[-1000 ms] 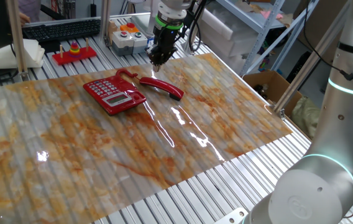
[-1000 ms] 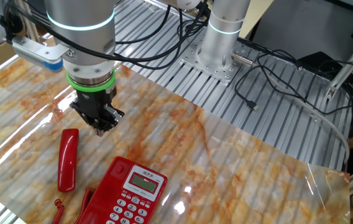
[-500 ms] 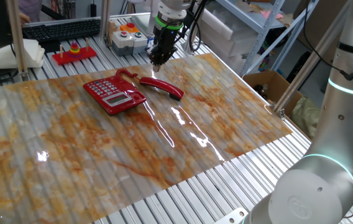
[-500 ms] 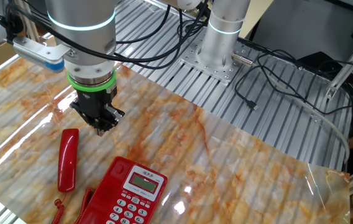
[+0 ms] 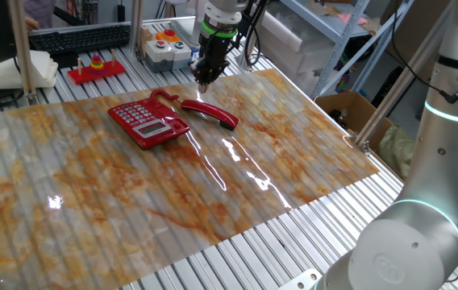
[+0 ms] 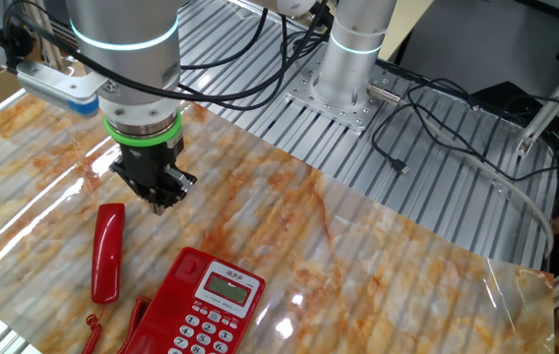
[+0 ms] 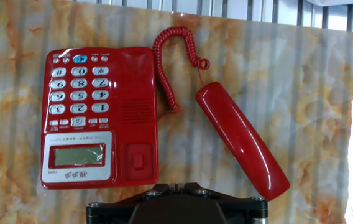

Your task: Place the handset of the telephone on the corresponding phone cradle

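Observation:
The red handset [image 5: 211,113] lies flat on the marbled sheet, off the telephone [image 5: 147,121] and to its right; it also shows in the other fixed view [image 6: 108,252] and in the hand view [image 7: 242,139]. A coiled red cord [image 7: 171,62] joins it to the base [image 7: 99,116]. The phone cradle [image 7: 137,115], the recessed strip beside the keypad, is bare. My gripper [image 5: 205,79] hangs above the sheet behind the handset, clear of it [image 6: 162,202]. Its jaws are together and empty.
A red tray with coloured stacking rings [image 5: 97,66] and a button box [image 5: 167,46] stand at the back. A cardboard box [image 5: 348,109] sits right of the table. The arm's base [image 6: 346,59] and loose cables [image 6: 427,108] lie beyond the marbled sheet.

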